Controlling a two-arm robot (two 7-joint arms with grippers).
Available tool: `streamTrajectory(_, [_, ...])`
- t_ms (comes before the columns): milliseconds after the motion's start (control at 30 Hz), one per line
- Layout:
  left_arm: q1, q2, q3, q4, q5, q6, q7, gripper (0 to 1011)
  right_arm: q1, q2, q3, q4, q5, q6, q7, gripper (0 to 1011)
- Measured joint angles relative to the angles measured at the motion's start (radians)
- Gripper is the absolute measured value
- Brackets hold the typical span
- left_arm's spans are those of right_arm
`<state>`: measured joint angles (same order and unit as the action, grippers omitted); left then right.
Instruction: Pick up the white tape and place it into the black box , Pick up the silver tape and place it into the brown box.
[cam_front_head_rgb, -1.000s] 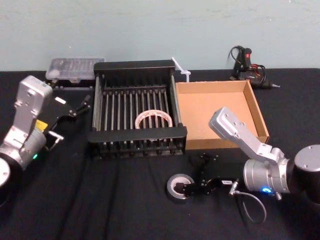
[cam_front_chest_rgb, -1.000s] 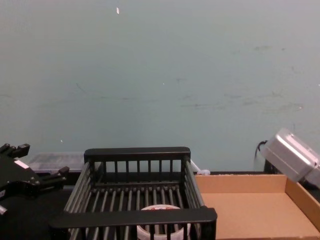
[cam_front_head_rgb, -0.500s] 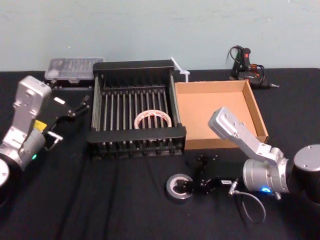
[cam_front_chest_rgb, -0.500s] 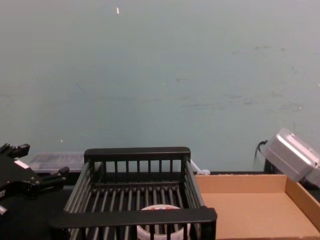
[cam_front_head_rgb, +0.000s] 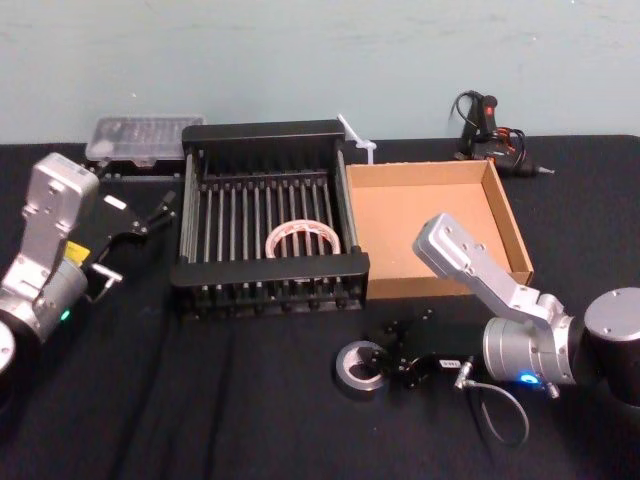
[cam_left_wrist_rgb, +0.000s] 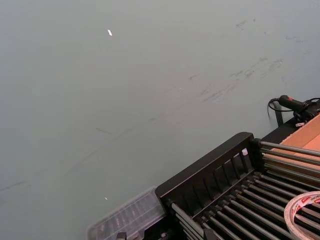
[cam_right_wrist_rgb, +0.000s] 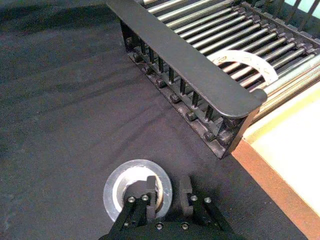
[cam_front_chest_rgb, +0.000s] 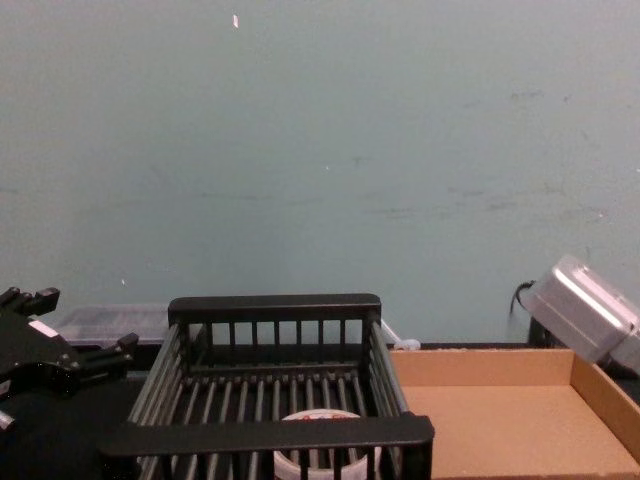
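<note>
On the surface (cam_front_head_rgb: 200, 400), just in front of the brown box (cam_front_head_rgb: 432, 215), your silver tape (cam_right_wrist_rgb: 137, 189) lies flat, core hole facing up, with no long axis to speak of. Your right claw (cam_right_wrist_rgb: 167, 192) is closing on its far right wall, one finger in the hole and one outside, at the roll's 2 o'clock. The first half looks done: the white tape (cam_front_head_rgb: 304, 238) lies flat inside the black box (cam_front_head_rgb: 270, 271). Lifting and boxing the silver roll remain. Your left claw (cam_front_head_rgb: 140, 220) waits spread at the crate's 9 o'clock.
</note>
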<state>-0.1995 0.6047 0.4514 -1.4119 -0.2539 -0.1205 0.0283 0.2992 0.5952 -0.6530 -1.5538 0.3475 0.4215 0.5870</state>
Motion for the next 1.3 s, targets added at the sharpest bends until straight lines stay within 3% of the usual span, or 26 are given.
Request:
streamTrajectory(200, [0.0, 0.0, 0.0, 0.0, 0.0, 0.0, 0.0, 1001, 0.0, 0.0, 0.0, 0.0, 0.0, 0.0, 0.0, 158])
streamTrajectory(733, [0.0, 0.0, 0.0, 0.0, 0.0, 0.0, 0.0, 1001, -0.003, 0.006, 0.005, -0.009, 0.007, -0.004, 0.006, 158])
streamTrajectory(1033, [0.0, 0.0, 0.0, 0.0, 0.0, 0.0, 0.0, 1001, -0.035, 0.041, 0.055, -0.07, 0.049, -0.018, -0.008, 158])
streamTrajectory(1300, [0.0, 0.0, 0.0, 0.0, 0.0, 0.0, 0.0, 1002, -0.063, 0.075, 0.118, -0.119, 0.07, -0.034, -0.064, 158])
